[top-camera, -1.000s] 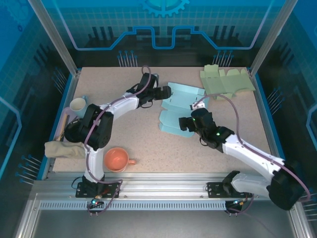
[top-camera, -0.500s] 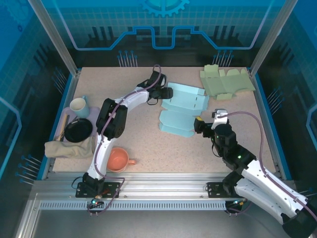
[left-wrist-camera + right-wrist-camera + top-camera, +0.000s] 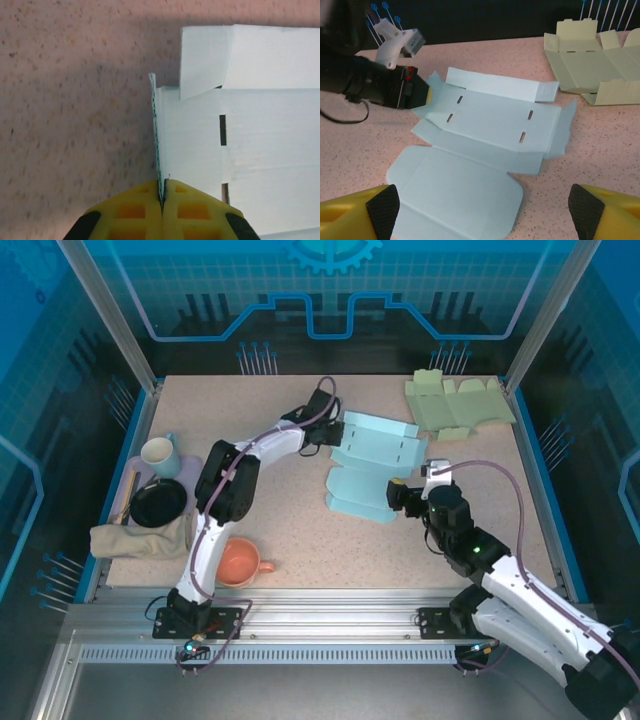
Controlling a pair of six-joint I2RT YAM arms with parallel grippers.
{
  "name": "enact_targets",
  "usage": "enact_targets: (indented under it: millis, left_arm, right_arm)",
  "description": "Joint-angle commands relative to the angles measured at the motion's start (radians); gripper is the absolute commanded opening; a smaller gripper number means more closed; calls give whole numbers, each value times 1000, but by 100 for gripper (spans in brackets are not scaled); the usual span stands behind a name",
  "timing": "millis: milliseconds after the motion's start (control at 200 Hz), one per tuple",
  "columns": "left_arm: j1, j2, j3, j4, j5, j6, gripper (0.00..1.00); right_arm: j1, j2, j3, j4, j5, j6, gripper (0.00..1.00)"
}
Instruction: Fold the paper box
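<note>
The paper box [image 3: 372, 462] is a light blue flat cut-out lying unfolded mid-table. My left gripper [image 3: 334, 430] reaches in from the left and is shut on the box's left side flap. In the left wrist view that flap [image 3: 155, 135] stands on edge, pinched between the yellow fingertips [image 3: 162, 192], beside the slotted panel [image 3: 260, 130]. My right gripper [image 3: 396, 496] hovers open at the box's near right corner. In the right wrist view its fingers [image 3: 380, 215] straddle the rounded lid panel [image 3: 460, 190], and the left gripper [image 3: 422, 95] shows at the box's far left edge.
A pale green flat box [image 3: 458, 405] lies at the back right corner. Along the left edge are a white mug [image 3: 158, 452], a black bowl [image 3: 160, 502] and a beige cloth [image 3: 135, 540]. An orange cup [image 3: 236, 562] sits near the front left.
My left gripper has closed on the box's left flap and raised it on edge. The right arm pulled back off the box, then edged toward its near right corner.
</note>
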Motion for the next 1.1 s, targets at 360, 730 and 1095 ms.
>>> enact_targets:
  millis: [360, 730, 1095]
  left_arm:
    - [-44, -731, -715, 388, -135, 74, 0]
    - [-43, -1118, -1018, 549, 76, 146, 0]
    - [-52, -1174, -1111, 629, 110, 195, 0]
  right_arm:
    - [-39, 497, 727, -250, -338, -541, 77]
    - [-154, 621, 798, -478, -700, -1191, 52]
    - [-252, 595, 717, -438, -758, -1242, 54]
